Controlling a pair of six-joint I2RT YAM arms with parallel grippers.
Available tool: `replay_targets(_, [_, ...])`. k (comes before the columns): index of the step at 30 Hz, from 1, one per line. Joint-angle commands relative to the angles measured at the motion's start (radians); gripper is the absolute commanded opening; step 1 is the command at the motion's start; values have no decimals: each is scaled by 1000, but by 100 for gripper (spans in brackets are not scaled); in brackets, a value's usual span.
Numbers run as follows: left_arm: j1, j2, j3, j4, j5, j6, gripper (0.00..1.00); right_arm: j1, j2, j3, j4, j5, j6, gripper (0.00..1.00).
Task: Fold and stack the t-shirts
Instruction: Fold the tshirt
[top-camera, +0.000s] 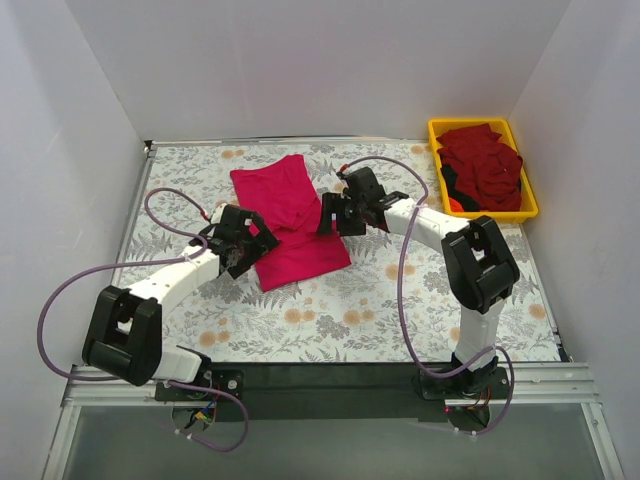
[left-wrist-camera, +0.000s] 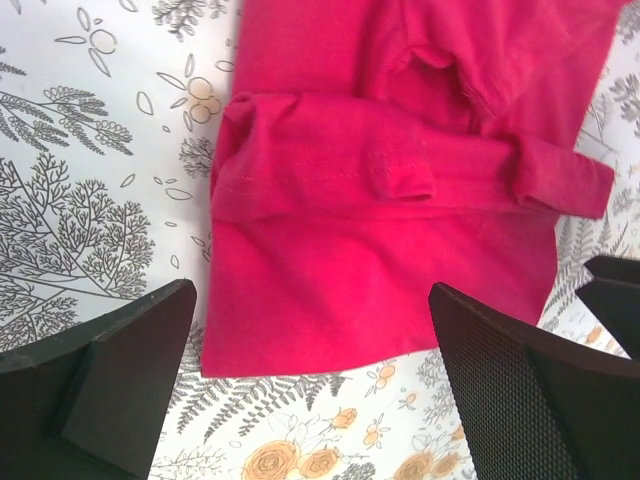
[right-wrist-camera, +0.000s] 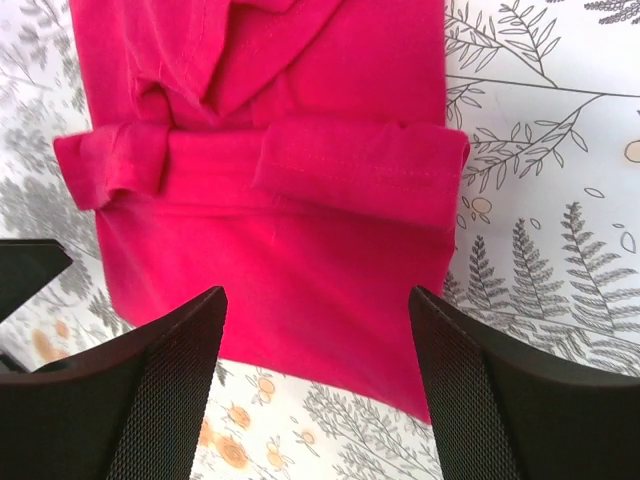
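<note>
A bright magenta-pink t-shirt (top-camera: 290, 215) lies part-folded on the floral table, with a sleeve band folded across its middle (left-wrist-camera: 400, 170) (right-wrist-camera: 300, 170). My left gripper (top-camera: 252, 246) hovers at the shirt's left edge. Its jaws are open (left-wrist-camera: 310, 385) just off the hem, with nothing between them. My right gripper (top-camera: 334, 214) is at the shirt's right edge, also open (right-wrist-camera: 315, 385) over the hem and holding nothing. Darker crimson t-shirts (top-camera: 485, 165) lie heaped in the bin.
A yellow plastic bin (top-camera: 470, 122) stands at the back right corner. White walls close in the table on the left, back and right. Floral tabletop (top-camera: 400, 290) shows in front of the shirt. Purple cables loop beside both arms.
</note>
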Motion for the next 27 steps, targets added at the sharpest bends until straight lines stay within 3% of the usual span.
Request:
replay_targets(1, [27, 14, 12, 59, -3, -78, 97, -24, 7, -27, 150, -57, 163, 68])
replay_targets(9, [69, 92, 40, 85, 23, -78, 98, -35, 90, -16, 252, -107, 260, 68])
replay_targets(27, [70, 34, 29, 76, 20, -37, 98, -35, 197, 114, 293, -161, 312, 68])
